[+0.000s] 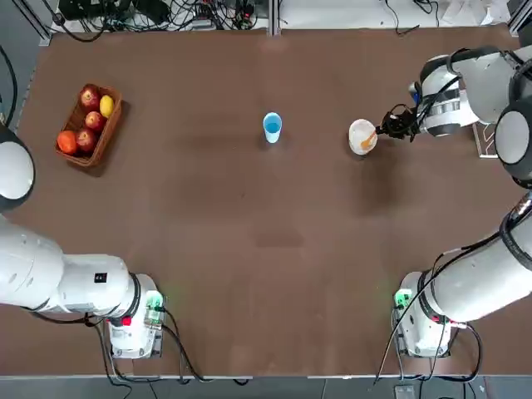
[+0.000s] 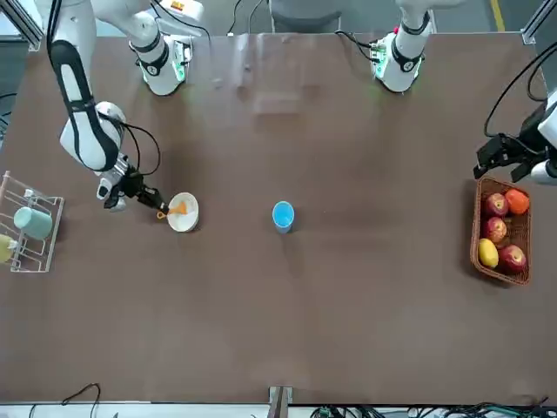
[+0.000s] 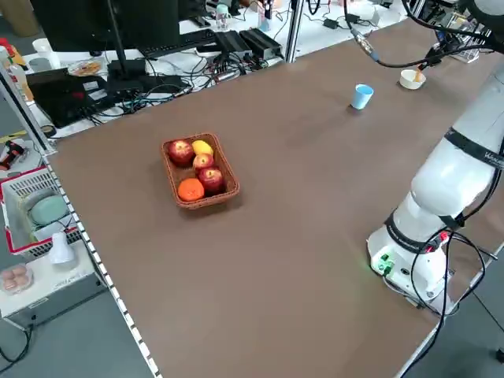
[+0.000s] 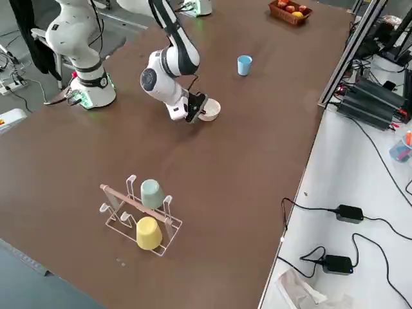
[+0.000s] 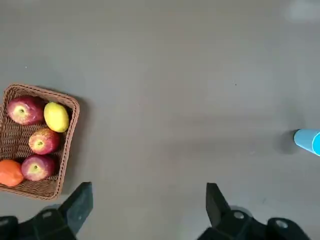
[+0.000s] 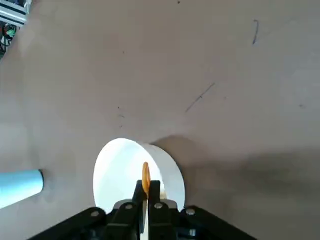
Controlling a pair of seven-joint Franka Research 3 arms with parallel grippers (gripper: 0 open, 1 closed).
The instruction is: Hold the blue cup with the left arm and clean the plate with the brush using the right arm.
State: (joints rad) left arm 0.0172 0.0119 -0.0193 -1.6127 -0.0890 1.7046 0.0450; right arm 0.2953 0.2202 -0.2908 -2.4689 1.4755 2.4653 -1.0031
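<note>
Two arms work at the brown tabletop (image 1: 249, 249). The right gripper (image 1: 387, 129) has its jaws clenched on the brush (image 1: 366, 140), whose orange end rests inside the plate (image 1: 359, 130). The blue cup (image 1: 273, 127) stands upright near the plate, apart from it, untouched. The left gripper (image 5: 147, 210) hangs beside the fruit basket (image 1: 110, 133) with its jaws released. No writing can be read.

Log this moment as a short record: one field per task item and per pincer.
cup: blue cup upright mid-table, unheld
plate: white plate beside the cup, on the robot's right
brush: orange brush reaching into the plate
right pincer: at the plate's edge, shut on the brush
left pincer: open, raised near the fruit basket, far from the cup
</note>
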